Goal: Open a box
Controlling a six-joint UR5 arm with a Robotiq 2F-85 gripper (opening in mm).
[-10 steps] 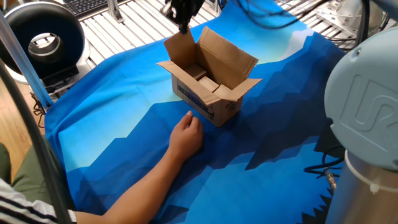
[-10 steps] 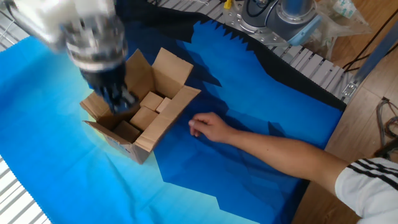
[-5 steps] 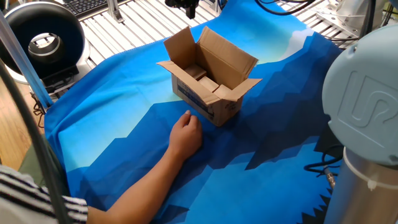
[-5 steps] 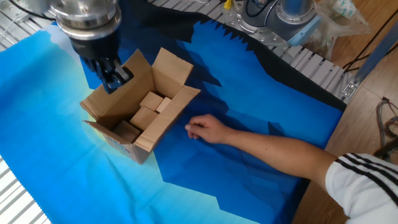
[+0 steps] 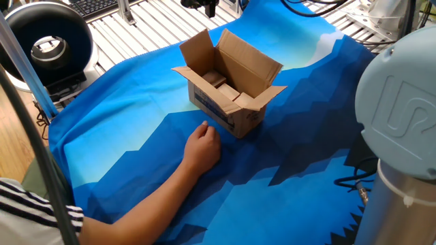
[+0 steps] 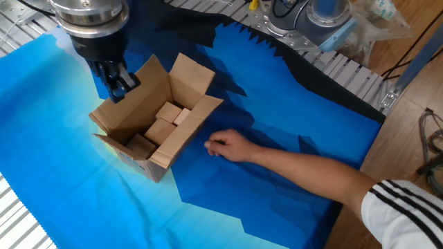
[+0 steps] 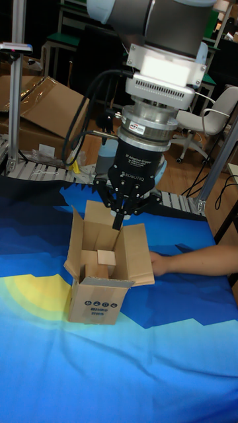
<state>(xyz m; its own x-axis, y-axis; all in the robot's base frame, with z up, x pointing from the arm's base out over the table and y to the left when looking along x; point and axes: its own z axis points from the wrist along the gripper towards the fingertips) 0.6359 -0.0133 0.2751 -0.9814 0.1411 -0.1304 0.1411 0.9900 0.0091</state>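
Note:
The box is a small brown carton with blue print on its side, standing on the blue cloth with all its top flaps up or folded outward. Small cardboard pieces lie inside it. My gripper hangs just above the upright flap on the box's far side, fingers pressed together with nothing between them. In the tall fixed view the gripper points straight down over the box. Only its tip shows at the top edge of one fixed view, gripper.
A person's hand rests on the blue cloth right beside the box; the arm reaches in from the table edge. A black round device stands off the cloth. The robot base sits at the side.
My gripper has risen from the box's upright flap to a spot above it and clear of it. The box has not shifted. The hand has barely moved.

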